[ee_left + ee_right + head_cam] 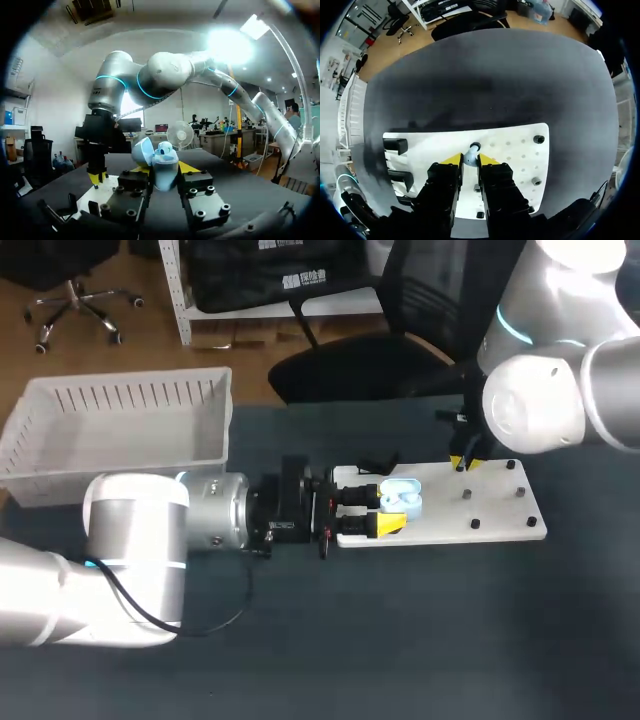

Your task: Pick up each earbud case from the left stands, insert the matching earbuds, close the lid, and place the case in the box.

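Your head view hides the right claw [465, 462] behind its arm's joint [530, 405] but for yellow tips (the pale piece [470, 158] nipped between them is too tiny to name), and the left claw [165, 172] covers only an edge of the blue case [164, 159].

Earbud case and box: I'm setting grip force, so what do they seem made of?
The earbud case looks like smooth, light-blue hard plastic, with a soft sheen on its rounded shell. The box looks like matte white moulded plastic, going by its thin slotted walls.
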### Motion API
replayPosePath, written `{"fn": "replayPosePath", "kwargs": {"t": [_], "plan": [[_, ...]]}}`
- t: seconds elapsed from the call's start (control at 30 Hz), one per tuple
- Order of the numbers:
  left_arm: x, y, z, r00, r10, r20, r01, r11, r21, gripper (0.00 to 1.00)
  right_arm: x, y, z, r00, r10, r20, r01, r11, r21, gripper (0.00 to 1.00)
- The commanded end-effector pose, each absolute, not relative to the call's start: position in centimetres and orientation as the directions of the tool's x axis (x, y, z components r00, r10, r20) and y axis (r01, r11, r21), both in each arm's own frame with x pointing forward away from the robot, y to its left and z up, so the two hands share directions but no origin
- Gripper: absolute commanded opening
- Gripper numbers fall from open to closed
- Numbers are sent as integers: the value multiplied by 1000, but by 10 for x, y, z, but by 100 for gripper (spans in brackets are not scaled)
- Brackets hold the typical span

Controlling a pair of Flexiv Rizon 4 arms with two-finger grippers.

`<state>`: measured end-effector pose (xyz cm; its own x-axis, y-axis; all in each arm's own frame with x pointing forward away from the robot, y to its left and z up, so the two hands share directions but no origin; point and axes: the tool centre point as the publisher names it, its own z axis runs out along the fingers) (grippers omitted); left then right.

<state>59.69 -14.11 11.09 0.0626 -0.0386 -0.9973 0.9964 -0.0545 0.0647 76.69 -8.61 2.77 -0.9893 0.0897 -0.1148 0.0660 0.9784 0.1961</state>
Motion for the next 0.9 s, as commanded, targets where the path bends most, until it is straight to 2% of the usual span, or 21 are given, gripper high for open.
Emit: {"fn": "replayPosePath", "kwargs": {"t": [0.03,0.53,0.9], "plan": [[595,-141,110,67,-42,-997,997,-47,69,0,767,-88,30,-989,93,-114,69,978,196,0],[595,-141,110,67,-42,-997,997,-47,69,0,742,-98,77,-987,73,-142,43,978,206,0],[595,-141,110,67,-42,-997,997,-47,69,0,683,-100,182,-982,-20,-187,-69,963,260,0]]}}
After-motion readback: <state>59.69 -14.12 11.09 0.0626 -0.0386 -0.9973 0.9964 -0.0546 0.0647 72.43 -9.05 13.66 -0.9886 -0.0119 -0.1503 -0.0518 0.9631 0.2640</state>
